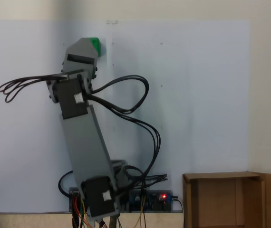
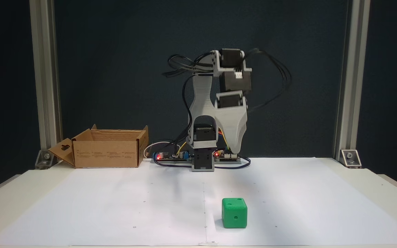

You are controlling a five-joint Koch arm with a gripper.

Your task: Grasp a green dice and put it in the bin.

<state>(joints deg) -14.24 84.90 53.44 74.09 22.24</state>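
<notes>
The green dice [image 2: 234,213] sits on the white paper near the front of the table, right of the paper's centre line. In a fixed view from above, the dice [image 1: 96,45] peeks out beside the gripper head, which covers most of it. The gripper [image 2: 234,150] hangs point-down from the raised, folded arm, well above the table and apart from the dice. One grey jaw tip shows, so its state cannot be read. From above, the gripper [image 1: 84,45] points away from the base. The bin [image 2: 107,153] is a brown cardboard box at the back left; its rim [image 1: 221,176] also shows.
Circuit boards with red lights [image 2: 171,156] and loose cables lie around the arm's base [image 2: 203,164]. Aluminium posts [image 2: 45,86] stand at both back corners. The bin's flap [image 2: 62,151] sticks out to the left.
</notes>
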